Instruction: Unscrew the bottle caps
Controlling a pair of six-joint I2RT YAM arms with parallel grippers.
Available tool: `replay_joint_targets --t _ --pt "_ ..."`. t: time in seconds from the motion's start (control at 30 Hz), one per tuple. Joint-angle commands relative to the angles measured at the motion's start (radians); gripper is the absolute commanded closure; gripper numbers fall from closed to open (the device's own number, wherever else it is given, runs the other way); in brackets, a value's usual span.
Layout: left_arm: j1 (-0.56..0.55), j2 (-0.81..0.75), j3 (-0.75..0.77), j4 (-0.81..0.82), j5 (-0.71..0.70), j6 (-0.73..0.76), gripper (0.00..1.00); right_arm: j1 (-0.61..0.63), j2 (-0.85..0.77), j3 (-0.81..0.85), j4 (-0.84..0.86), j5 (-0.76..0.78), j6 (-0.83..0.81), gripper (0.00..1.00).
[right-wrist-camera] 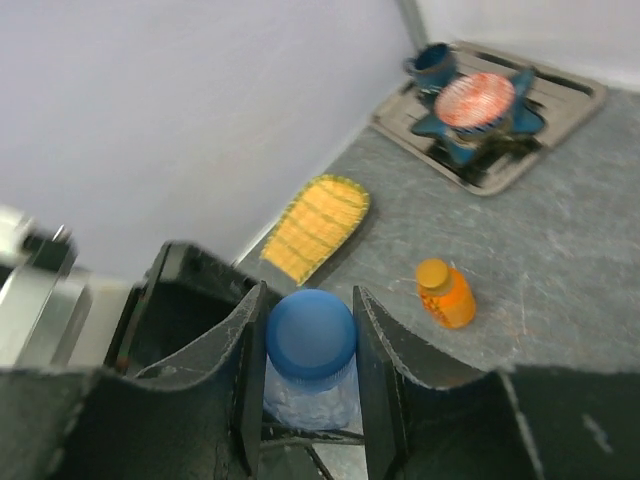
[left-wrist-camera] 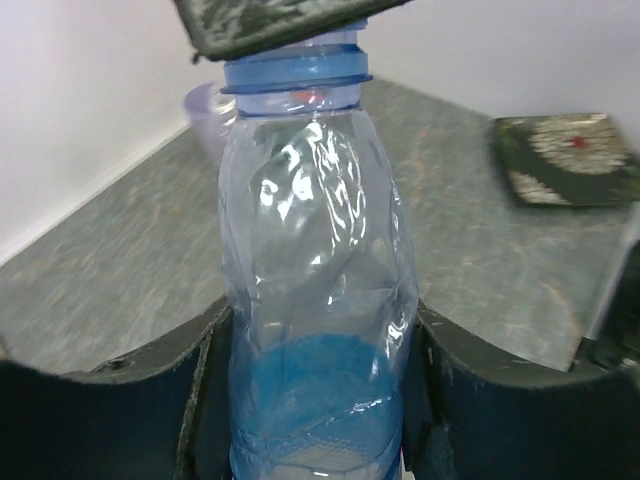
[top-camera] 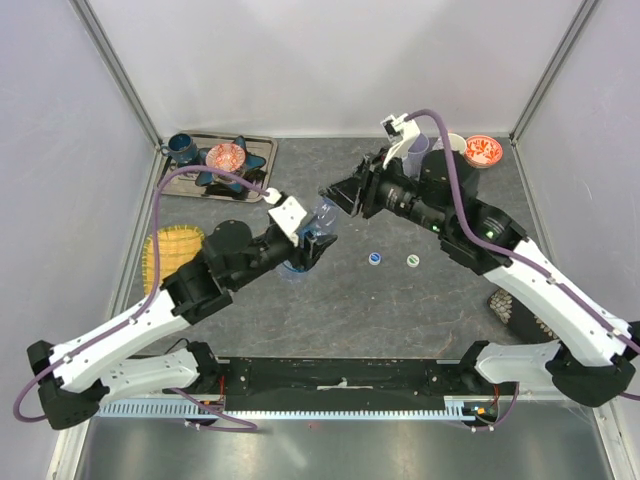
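Left tool [left-wrist-camera: 320, 400] clamped round blue-tinted bottle [left-wrist-camera: 320, 250], right tool [right-wrist-camera: 308, 375] narrowed onto its blue cap [right-wrist-camera: 310, 332], orange bottle [right-wrist-camera: 445, 293] standing on counter [right-wrist-camera: 560, 250] near the blue-tinted bottle

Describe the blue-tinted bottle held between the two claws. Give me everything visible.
The bottle is thin, crinkled, see-through plastic with a blue tint and a darker blue band low on its body. A round blue cap sits on its neck, above a blue ring. The left claw is shut on its lower body, one finger on each side. The right claw grips the cap from both sides. The bottle is held between the two arms, near the middle of the table.
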Motion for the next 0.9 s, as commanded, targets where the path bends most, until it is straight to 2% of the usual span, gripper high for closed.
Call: replay_joint_targets --t 0.0,0.03,0.07,0.1,0.17,0.37,0.47,0.6,0.87 --pt "0.029 -0.073 0.064 0.005 0.571 -0.041 0.57 0.002 -0.051 0.016 0.079 -0.416 -0.215 1.00" --pt "0.063 -0.069 0.081 -0.019 0.663 -0.073 0.57 0.002 -0.061 0.014 0.079 -0.484 -0.237 1.00" --pt "0.080 -0.054 0.116 -0.027 0.828 -0.106 0.57 0.002 -0.082 0.010 0.087 -0.541 -0.274 1.00" --pt "0.095 -0.041 0.131 -0.032 0.904 -0.128 0.57 0.002 -0.097 -0.008 0.099 -0.641 -0.280 1.00" --pt "0.131 -0.018 0.164 -0.015 1.087 -0.194 0.57 0.002 -0.146 -0.038 0.168 -0.711 -0.277 1.00" --pt "0.174 0.061 0.165 0.164 1.375 -0.373 0.58 0.002 -0.179 -0.079 0.274 -0.929 -0.205 1.00" --pt "0.187 0.101 0.158 0.233 1.461 -0.462 0.58 0.003 -0.203 -0.102 0.335 -0.989 -0.170 1.00" --pt "0.206 0.126 0.121 0.404 1.503 -0.585 0.59 0.002 -0.236 -0.151 0.461 -1.018 -0.078 1.00" --pt "0.230 0.170 0.101 0.413 1.492 -0.588 0.57 0.003 -0.285 -0.161 0.441 -0.995 -0.107 1.00"
